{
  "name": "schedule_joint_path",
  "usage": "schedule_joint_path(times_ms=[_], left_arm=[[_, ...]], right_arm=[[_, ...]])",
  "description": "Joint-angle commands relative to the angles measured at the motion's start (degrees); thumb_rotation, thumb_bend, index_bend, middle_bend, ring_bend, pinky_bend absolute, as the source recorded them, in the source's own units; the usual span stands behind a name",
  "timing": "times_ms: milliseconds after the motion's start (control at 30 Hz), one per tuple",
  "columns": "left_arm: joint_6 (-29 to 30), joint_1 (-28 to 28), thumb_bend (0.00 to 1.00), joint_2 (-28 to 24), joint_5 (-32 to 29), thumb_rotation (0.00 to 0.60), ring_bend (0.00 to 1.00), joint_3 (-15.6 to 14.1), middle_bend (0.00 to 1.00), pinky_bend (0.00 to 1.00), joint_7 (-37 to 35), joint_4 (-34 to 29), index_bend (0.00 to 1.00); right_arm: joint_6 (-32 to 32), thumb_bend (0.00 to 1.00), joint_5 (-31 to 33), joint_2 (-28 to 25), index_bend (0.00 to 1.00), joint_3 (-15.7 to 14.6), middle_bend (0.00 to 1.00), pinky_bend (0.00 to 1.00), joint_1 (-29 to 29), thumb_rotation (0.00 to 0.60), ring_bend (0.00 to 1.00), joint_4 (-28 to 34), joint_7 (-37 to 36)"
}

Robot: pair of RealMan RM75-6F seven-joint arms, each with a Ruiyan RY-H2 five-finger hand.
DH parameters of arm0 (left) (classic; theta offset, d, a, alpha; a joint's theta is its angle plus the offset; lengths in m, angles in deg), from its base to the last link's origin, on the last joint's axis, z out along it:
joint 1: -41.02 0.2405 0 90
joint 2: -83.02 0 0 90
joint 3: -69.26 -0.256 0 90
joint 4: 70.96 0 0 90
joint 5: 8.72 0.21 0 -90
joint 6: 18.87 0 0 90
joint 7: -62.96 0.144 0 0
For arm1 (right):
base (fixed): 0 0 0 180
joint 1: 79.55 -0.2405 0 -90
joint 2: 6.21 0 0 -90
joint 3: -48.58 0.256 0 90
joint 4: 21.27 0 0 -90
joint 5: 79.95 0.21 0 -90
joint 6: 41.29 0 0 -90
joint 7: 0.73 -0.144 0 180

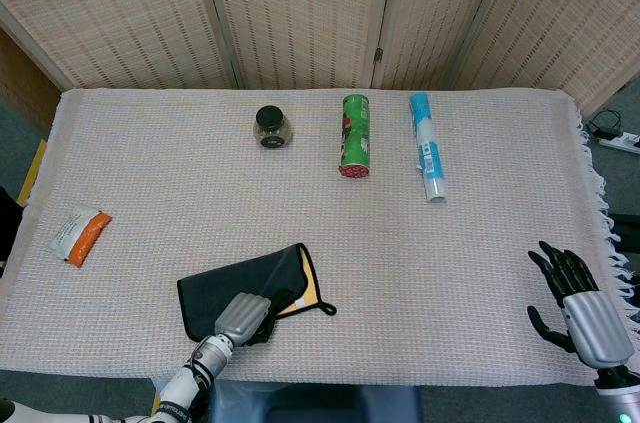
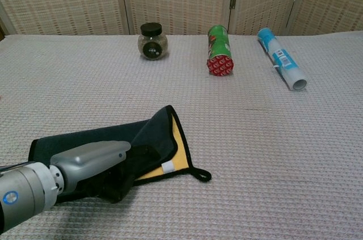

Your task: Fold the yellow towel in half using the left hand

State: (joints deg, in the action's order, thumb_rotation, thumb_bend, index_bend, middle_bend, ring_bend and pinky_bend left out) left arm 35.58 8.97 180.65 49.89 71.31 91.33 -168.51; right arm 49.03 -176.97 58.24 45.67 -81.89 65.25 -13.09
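Near edge, head view: the yellow towel lies folded on the table cloth, dark side up, a yellow strip showing along its right edge beside a small dark loop
Left hand, head view: the left hand rests on the towel's near right part; whether its dark fingers pinch the fabric cannot be told from above
Right hand, head view: the right hand sits at the near right corner of the table, well apart from the towel, fingers spread and holding nothing
Far row, head view: a dark-lidded jar, a green can lying on its side and a blue tube, also lying down, are lined up near the wicker screen
Left edge, head view: an orange packet lies alone, well apart from the towel

Foreground, chest view: the towel spreads across the near left, a dark flap raised at its right end over the yellow face, a white tag at the near edge
Left hand, chest view: the left hand lies on the towel, its fingers curled down onto the dark fabric; an actual grip is not visible
Background, chest view: jar, can and tube stand in a row from left to right
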Motion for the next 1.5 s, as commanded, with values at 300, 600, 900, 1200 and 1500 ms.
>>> schedule_joint_path(times_ms=[300,600,900,1200,1500], left_arm=[[-0.24,-0.67,0.78,0.23,-0.05,0.6,1.0,-1.16,1.0,1.0,-1.32,-1.47,0.21],[-0.32,-0.9,0.78,-0.93,-0.13,0.6,1.0,-2.47,1.0,1.0,-1.82,-3.76,0.22],[1.7,-0.28,0.78,-1.04,2.5,0.6,1.0,-3.08,1.0,1.0,-3.65,-4.99,0.19],[7.34,2.09,0.78,-0.49,12.69,0.6,1.0,-2.41,1.0,1.0,-10.65,-2.81,0.12],[18.83,6.67,0.57,-11.95,23.03,0.6,0.91,-3.63,0.83,0.95,-12.69,-4.03,0.1]], right_arm=[[0.4,0.48,-0.3,-0.01,0.0,0.07,0.0,0.0,0.17,0.6,0.0,0.01,0.09],[0.87,0.48,-0.54,-0.01,0.0,0.17,0.0,0.0,0.35,0.6,0.0,0.06,0.25],[0.56,0.48,-0.68,0.12,0.0,0.07,0.0,0.0,0.34,0.6,0.0,0.14,0.66],[0.34,0.48,-0.89,0.2,0.0,0.06,0.0,0.0,0.2,0.6,0.0,0.27,0.99],[0.22,0.48,-1.47,0.51,0.0,0.02,0.0,0.0,0.01,0.6,0.0,0.41,2.2]])
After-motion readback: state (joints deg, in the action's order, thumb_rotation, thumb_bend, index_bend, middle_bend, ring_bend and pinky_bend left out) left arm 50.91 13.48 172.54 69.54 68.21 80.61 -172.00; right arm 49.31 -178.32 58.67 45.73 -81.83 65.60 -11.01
